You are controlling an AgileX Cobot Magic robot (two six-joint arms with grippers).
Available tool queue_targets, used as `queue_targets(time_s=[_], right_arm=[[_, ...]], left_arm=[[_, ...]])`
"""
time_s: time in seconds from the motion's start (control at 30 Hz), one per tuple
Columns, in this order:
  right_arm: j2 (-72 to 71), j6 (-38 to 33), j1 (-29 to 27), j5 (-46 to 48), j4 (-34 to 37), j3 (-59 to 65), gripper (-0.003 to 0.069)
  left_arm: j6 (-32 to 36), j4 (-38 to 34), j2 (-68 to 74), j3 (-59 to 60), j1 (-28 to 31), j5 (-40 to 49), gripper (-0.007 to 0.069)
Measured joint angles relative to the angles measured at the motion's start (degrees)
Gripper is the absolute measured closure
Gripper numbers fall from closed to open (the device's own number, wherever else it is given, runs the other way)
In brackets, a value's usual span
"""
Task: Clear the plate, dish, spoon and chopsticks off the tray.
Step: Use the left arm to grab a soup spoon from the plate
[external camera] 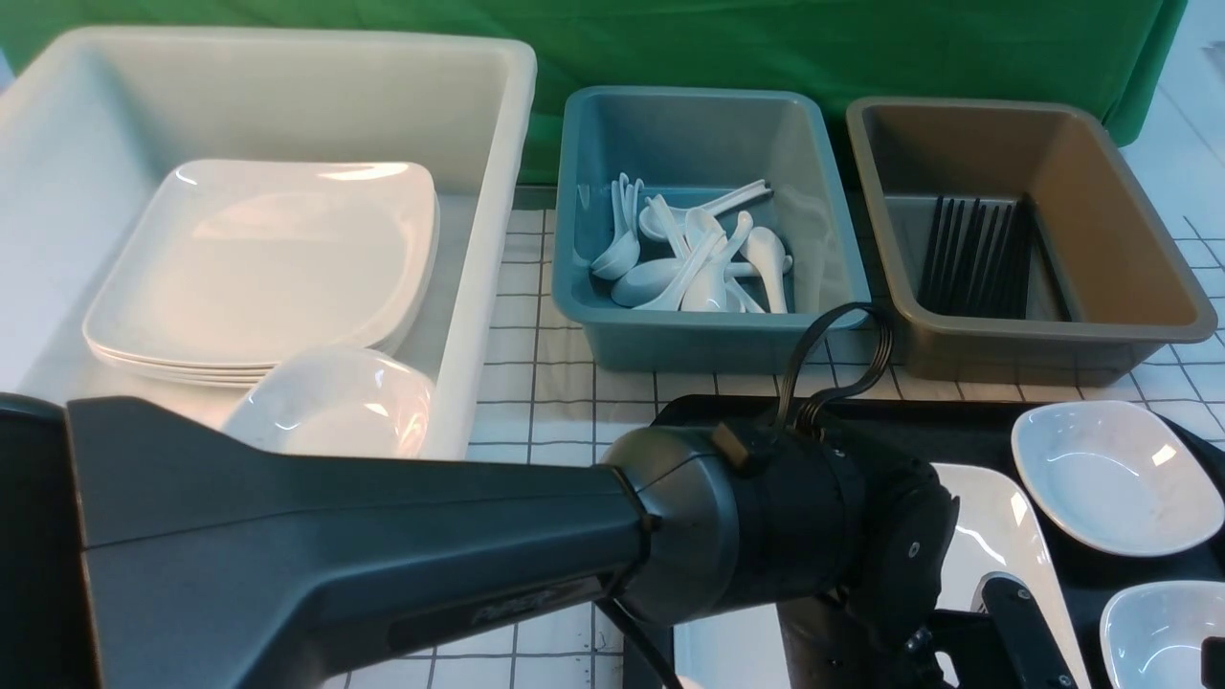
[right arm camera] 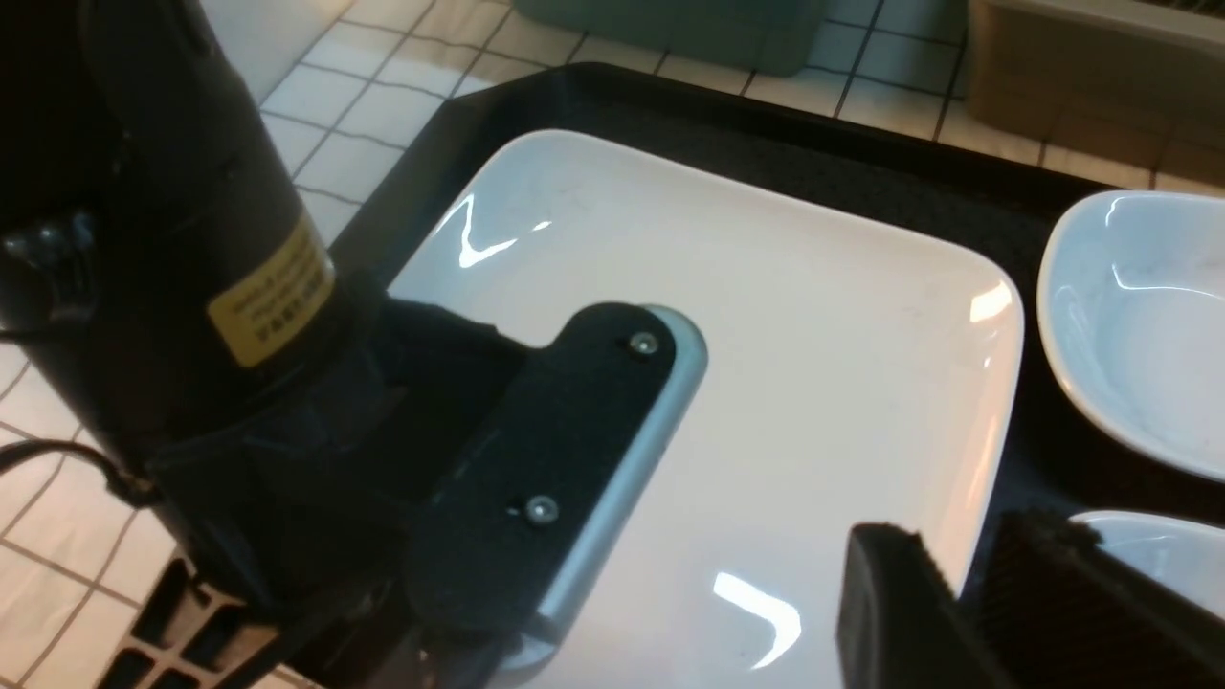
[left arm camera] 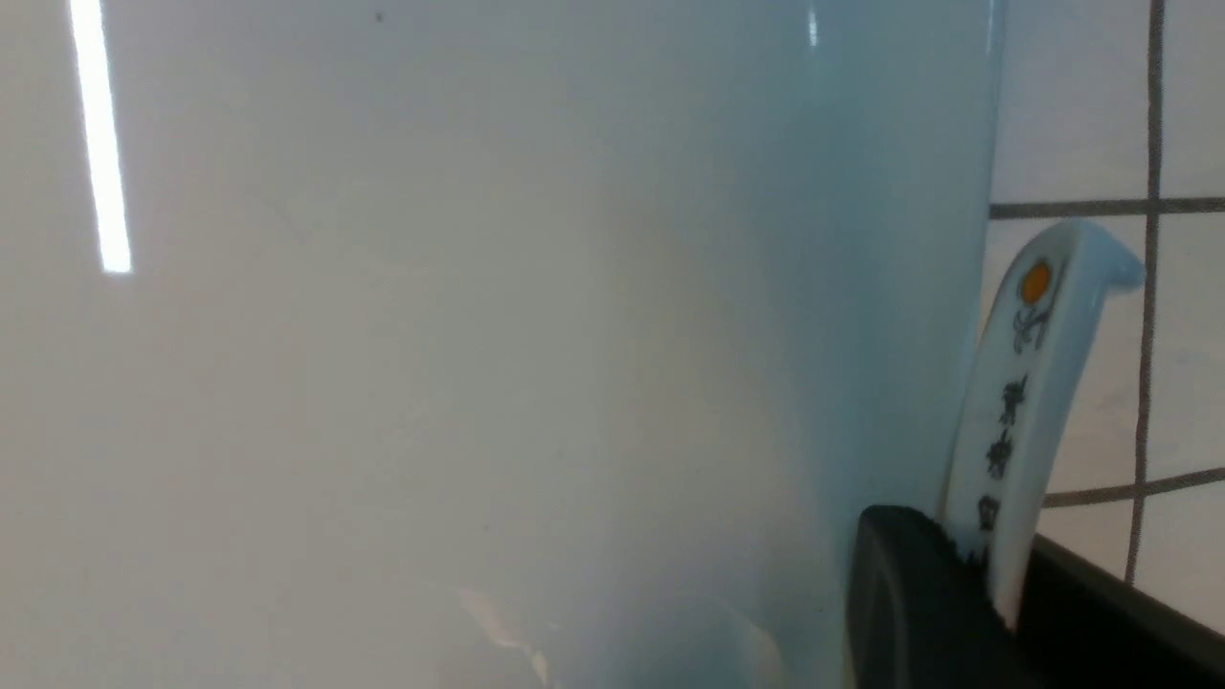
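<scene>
- my left tool point(left arm camera: 986, 574) is closed on the spoon point(left arm camera: 1038, 383), with the printed handle pinched between the black fingers, right beside the edge of the plate point(left arm camera: 478, 383). i can't tell if the spoon is off the tray yet.
- my right tool point(right arm camera: 967, 550) is held up clear of the plate, fingers a narrow gap apart.
- the plate lies flat on the tray point(external camera: 919, 431), with two small dishes point(external camera: 1115, 478) point(external camera: 1163, 636) beside it.
- the tray's own chopsticks aren't in sight, and my left arm hides a lot.
- behind, on the surface point(external camera: 555, 383), the blue tub point(external camera: 703, 124) holds white spoons point(external camera: 689, 268), the brown tub point(external camera: 1129, 211) holds black chopsticks point(external camera: 971, 254), and the white tub point(external camera: 287, 86) holds stacked plates point(external camera: 258, 268).
- my read is early going: the spoon is the step in hand and looks bound for the blue tub. the plate and dishes are left.
</scene>
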Motion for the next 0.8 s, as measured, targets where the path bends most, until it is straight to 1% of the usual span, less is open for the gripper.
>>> queue_targets(time_s=[0.3,0.43,0.53,0.57,0.63,0.8], right_arm=[[0.0,0.0,0.0,0.0,0.0,0.0,0.045],[0.0,0.0,0.0,0.0,0.0,0.0,0.0447],[0.0,0.0,0.0,0.0,0.0,0.0,0.0444],[0.0,0.0,0.0,0.0,0.0,0.0,0.0443],[0.0,0.0,0.0,0.0,0.0,0.0,0.044],[0.0,0.0,0.0,0.0,0.0,0.0,0.0438]], left_arm=[[0.0,-0.05,0.0,0.0,0.0,0.06,0.0588],[-1.1,0.07,0.0,-0.61,0.0,1.04,0.0589],[-2.57,0.19,0.18,-3.08,0.0,5.7,0.0594],[-2.57,0.19,0.19,-3.28,0.0,6.04,0.0594],[-3.13,0.08,0.19,-6.13,0.0,10.03,0.0596],[-3.26,0.15,0.19,-12.16,0.0,14.33,0.0595]])
